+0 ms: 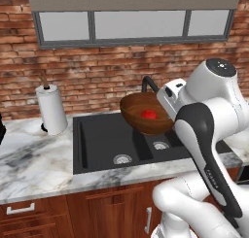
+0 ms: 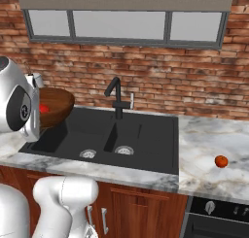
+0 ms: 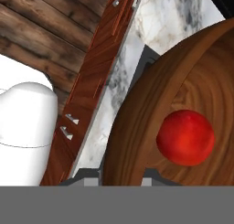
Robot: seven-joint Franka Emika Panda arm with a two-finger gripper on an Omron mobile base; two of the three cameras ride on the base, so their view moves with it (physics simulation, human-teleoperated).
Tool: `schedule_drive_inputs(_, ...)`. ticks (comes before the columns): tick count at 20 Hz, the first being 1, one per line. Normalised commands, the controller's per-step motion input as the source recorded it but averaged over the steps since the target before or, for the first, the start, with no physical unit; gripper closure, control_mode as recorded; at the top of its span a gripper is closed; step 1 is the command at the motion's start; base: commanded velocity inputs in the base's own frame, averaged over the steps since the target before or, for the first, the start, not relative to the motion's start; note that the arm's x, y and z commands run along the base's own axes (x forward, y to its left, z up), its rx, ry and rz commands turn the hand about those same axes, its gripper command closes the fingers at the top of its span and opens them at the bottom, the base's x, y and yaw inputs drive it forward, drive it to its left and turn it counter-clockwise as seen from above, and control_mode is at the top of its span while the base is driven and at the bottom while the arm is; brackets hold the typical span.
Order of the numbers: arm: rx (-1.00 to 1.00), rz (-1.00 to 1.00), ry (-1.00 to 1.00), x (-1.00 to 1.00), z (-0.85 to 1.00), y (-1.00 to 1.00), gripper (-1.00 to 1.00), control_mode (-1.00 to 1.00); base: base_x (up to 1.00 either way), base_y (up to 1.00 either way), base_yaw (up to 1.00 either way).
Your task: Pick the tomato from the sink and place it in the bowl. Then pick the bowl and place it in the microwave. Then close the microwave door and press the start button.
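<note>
Wooden bowl [image 1: 146, 116] lifted over sink [image 1: 102, 140], tilted, gripped at rim by hand [image 1: 171, 103]. Tomato [image 1: 149, 114] resting inside bowl. Second small red fruit [image 2: 221, 161] near table's [image 2: 214, 154] front right edge.

I carry the wooden bowl [image 1: 146, 116] tilted in the air above the black sink [image 1: 104, 140], with the red tomato [image 1: 149, 114] resting inside it, and the space under the bowl down to the two basins is open. Behind the bowl the arched black faucet [image 2: 115, 96] rises at the back edge of the sink, close to the bowl's far rim, with the brick wall [image 2: 170, 76] just beyond it. To my left a paper towel roll [image 1: 51, 108] stands on the marble counter [image 1: 34, 157] well apart from the bowl, and to my right the counter is bare apart from one small red-orange fruit [image 2: 221, 161] near its front edge.
</note>
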Motion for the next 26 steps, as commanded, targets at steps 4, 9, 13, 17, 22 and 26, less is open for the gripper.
schedule_drive_inputs(4, 0.0, 0.0, 0.0, 0.0, 0.0, 0.0, 1.0, -1.0, 0.0, 0.0, 0.0)
schedule_drive_inputs(9, 0.0, 0.0, 0.0, 0.0, 0.0, 0.0, 1.0, 1.0, -0.11, 0.0, 0.0)
schedule_drive_inputs(13, 0.0, 0.0, 0.0, 0.0, 0.0, 0.0, 1.0, 1.0, -0.23, 0.0, 0.0)
schedule_drive_inputs(17, 0.0, 0.0, 0.0, 0.0, 0.0, 0.0, 1.0, 1.0, -0.27, 0.0, 0.0)
schedule_drive_inputs(22, 0.0, 0.0, 0.0, 0.0, 0.0, 0.0, 1.0, 1.0, -0.42, 0.0, 0.0)
schedule_drive_inputs(26, 0.0, 0.0, 0.0, 0.0, 0.0, 0.0, 1.0, 1.0, -0.53, 0.0, 0.0)
